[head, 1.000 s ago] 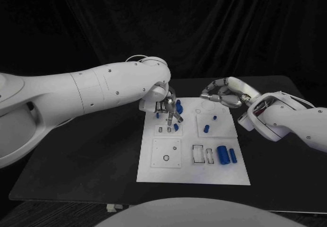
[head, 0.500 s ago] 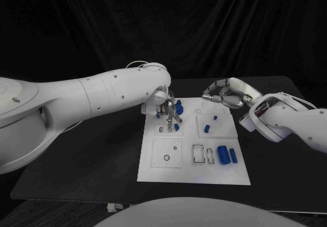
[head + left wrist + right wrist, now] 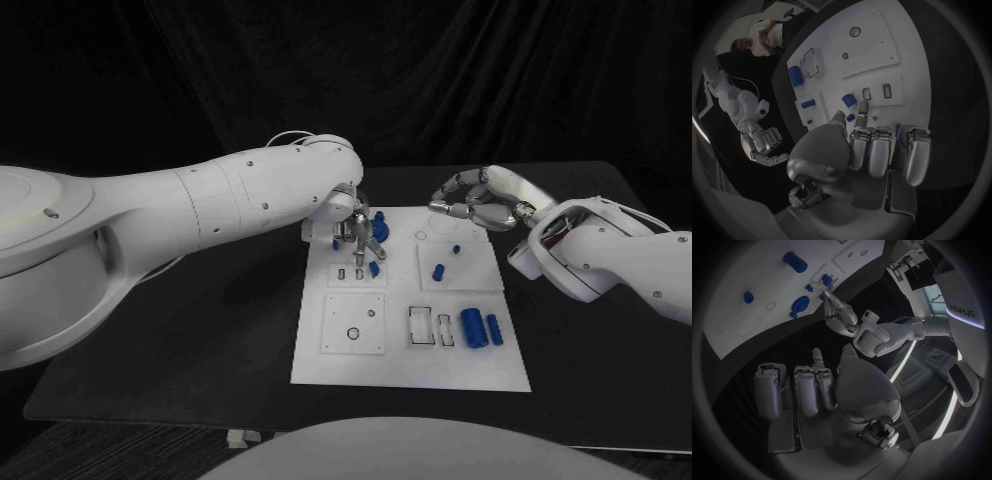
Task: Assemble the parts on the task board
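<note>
White metal fills the left half of the head view, where the robot's left arm reaches in toward the frame's middle. Its left hand [image 3: 351,228] hangs over the upper-left corner of the task board [image 3: 407,372], fingers [image 3: 359,243] pointing down among the blue parts there. In the left wrist view the left hand [image 3: 873,150] has most fingers curled side by side, one fingertip [image 3: 862,106] stretched out just beside a small blue part [image 3: 849,100]; whether it touches or grips anything cannot be told.

Just right of that hand in the head view, a larger round blue part [image 3: 378,227] stands near the board's upper edge, and a small blue peg [image 3: 372,268] lies below it. Toward the board's middle right sits another small blue piece [image 3: 437,270]. Lower right of the board, two blue cylinders [image 3: 472,326] lie side by side next to a rectangular recess [image 3: 420,326]. A ring mark [image 3: 351,334] shows on the lower-left panel.

At the right of the frame, the right hand [image 3: 476,199] hovers above the board's upper-right corner, fingers curled inward with nothing in them. The right wrist view shows the same: the right hand [image 3: 817,390] with fingers [image 3: 767,390] folded and empty, the board well apart beyond it.
</note>
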Robot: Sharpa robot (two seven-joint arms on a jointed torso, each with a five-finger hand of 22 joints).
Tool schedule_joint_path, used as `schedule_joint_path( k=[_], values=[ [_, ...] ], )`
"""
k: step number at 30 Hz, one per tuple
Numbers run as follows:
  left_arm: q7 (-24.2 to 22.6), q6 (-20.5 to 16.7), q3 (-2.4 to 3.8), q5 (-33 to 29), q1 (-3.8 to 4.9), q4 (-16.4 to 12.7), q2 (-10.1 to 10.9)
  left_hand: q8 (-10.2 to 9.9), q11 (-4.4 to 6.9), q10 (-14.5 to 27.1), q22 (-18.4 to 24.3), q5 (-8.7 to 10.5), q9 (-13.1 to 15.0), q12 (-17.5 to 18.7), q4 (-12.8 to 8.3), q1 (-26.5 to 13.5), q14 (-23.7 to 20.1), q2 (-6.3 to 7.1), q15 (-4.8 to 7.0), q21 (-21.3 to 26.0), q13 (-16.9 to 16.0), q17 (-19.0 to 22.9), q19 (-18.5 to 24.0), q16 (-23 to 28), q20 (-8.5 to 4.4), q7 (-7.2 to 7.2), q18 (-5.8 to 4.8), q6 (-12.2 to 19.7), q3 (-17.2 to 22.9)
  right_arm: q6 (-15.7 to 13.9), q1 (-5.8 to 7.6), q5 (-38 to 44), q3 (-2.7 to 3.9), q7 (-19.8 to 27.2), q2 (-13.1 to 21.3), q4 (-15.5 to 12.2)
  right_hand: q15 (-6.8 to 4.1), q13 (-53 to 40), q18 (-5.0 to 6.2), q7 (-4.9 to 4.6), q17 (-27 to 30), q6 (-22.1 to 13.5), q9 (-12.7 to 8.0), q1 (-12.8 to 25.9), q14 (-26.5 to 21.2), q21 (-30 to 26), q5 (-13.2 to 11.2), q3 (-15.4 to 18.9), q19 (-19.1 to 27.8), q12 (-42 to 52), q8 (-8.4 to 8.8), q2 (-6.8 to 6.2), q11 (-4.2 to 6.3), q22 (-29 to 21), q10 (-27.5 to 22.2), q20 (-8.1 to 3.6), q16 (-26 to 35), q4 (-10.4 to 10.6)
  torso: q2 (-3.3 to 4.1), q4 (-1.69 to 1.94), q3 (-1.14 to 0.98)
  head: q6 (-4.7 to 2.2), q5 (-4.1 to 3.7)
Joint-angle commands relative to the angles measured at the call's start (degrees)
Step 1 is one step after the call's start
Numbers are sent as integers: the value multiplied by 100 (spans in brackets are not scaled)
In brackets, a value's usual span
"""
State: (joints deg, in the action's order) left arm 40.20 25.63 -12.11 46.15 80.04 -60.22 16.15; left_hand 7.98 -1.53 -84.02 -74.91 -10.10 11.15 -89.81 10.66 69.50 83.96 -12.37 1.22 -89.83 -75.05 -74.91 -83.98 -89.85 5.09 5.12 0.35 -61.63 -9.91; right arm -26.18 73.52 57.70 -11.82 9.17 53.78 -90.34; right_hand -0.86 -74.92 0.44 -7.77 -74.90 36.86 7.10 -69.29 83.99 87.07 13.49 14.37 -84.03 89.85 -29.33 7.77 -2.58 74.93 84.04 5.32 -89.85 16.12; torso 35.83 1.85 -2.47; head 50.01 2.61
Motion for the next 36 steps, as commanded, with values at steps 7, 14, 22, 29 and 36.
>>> schedule_joint_path(
  k=[7, 14, 22, 29, 36],
  values=[
    [-14, -80, 6, -53, -49, 41, -53, -20, 64, -598, -1509, -83, 10, -19, -41, 5, 604, 75, 59, -17, -1495, -1509, -602, -15, -35, -7, -35, -72, 98, 39, -16, 16, 4, 31, 1, 18, 16, -1508, 61, 4, -1510, -21, -7, -44, 601, -19, 39, 25, -346, 15, 6, 3, -7, 1369, 596, 38, -15, 2, -8, 4, 0, -1, -28],
    [-51, -33, 6, -53, -71, 56, -78, -14, 76, -598, -1509, -84, 22, -19, -54, 0, 604, 100, 69, -17, -1495, -1509, -602, -15, -43, -17, -35, -111, 119, 41, -17, 16, 4, 37, 2, 25, 15, -1508, 62, 4, -1510, -20, -8, -49, 601, -24, 48, 28, -343, 15, 4, 7, -7, 1367, 596, 37, -15, 4, 0, 2, 1, -1, -32],
    [-109, -22, 6, -53, -90, 66, -105, -3, 90, -598, -1509, -59, 43, -19, -43, -40, 604, 116, 82, -17, -1495, -1509, -602, -15, -56, -33, -35, -163, 141, 52, -17, 16, 4, 40, -8, 40, 15, -1508, 63, 3, -1510, -19, -9, -50, 601, -27, 51, 30, -340, 15, 4, 9, -8, 1366, 596, 37, -15, 7, -9, 0, -2, -1, -31],
    [-140, -7, 6, -53, -108, 84, -126, 32, 118, -598, -1509, -51, 93, -19, -33, -85, 604, 136, 106, -17, -1495, -1509, -602, -15, -78, -67, -35, -254, 172, 63, -17, 16, 4, 38, -14, 52, 15, -1508, 66, 3, -1510, -19, -9, -49, 601, -34, 52, 32, -335, 15, 3, 11, -8, 1363, 596, 37, -15, 9, -12, 4, -5, -1, -39],
    [-178, 14, 6, -53, -138, 124, -169, 126, 176, -598, -1509, -70, 225, -19, -69, -96, 604, 178, 156, -17, -1495, -1509, -602, -15, -124, -135, -35, -409, 244, 77, -17, 16, 4, 16, -13, 49, 15, -1508, 70, 1, -1510, -13, -9, -39, 601, -46, 57, 40, -325, 15, -1, 24, -10, 1357, 596, 36, -15, 26, -9, 2, -2, -1, -48]
  ],
)
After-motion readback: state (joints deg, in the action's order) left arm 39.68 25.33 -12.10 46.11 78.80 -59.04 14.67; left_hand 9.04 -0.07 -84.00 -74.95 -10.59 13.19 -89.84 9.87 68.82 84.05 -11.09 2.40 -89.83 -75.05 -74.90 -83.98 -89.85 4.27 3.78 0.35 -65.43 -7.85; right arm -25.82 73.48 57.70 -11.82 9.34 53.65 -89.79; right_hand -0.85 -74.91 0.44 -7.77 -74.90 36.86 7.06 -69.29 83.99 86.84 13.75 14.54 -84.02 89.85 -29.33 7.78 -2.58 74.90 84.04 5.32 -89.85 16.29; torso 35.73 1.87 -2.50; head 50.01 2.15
